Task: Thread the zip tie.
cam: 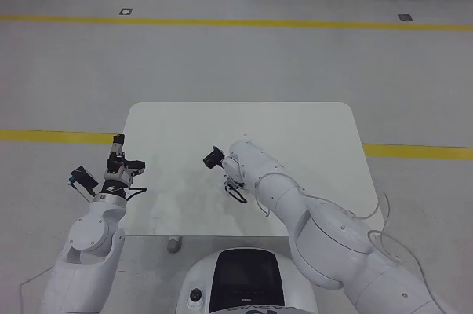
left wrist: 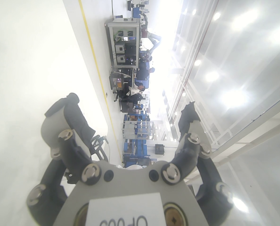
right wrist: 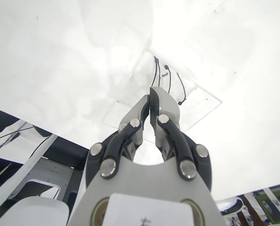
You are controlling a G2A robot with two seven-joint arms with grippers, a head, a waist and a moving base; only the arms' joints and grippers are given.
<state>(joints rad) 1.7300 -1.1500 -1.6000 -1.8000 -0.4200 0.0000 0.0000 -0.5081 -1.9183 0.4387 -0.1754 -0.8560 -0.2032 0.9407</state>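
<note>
Three thin black zip ties lie on a clear tray [right wrist: 208, 109] on the white table [cam: 299, 133]. My right gripper [right wrist: 149, 95] is shut, its tips down at the tray. The tail of one zip tie [right wrist: 156, 70] runs straight into the closed tips. A second zip tie [right wrist: 169, 78] passes behind one finger, and a third zip tie [right wrist: 182, 90] lies beside it. From above, the right gripper [cam: 212, 159] sits over the table's middle. My left gripper [left wrist: 130, 102] is open and holds nothing. It hangs at the table's left edge [cam: 101, 163], pointing out toward the room.
The tabletop is bare white around the tray. A yellow floor line [cam: 424, 151] runs past the table on both sides. Workbenches and equipment racks [left wrist: 124, 43] stand far off in the room.
</note>
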